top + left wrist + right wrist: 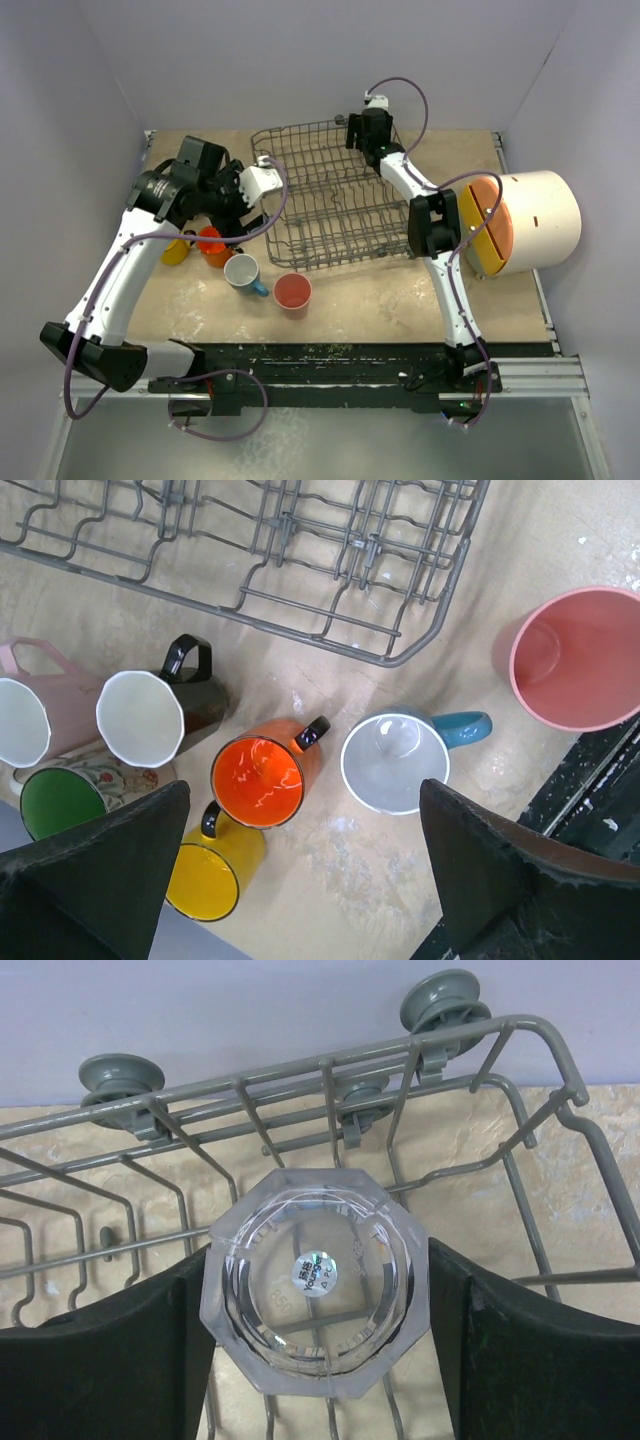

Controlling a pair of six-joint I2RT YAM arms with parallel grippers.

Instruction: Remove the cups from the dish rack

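Right claw closing on the clear glass, base toward camera, inside the dish rack at the desk's far edge. Glass: rigid, slick, breakable. Side-wall approach looks square, though contact is hard to confirm. Left claw released, empty, above the orange mug near the left edge.

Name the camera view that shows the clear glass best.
Right wrist view: the clear glass fills the centre, its eight-sided shape and sticker plain, between the fingers of the right gripper, over the dish rack. In the top external view the right gripper hides it. The left wrist view misses it.
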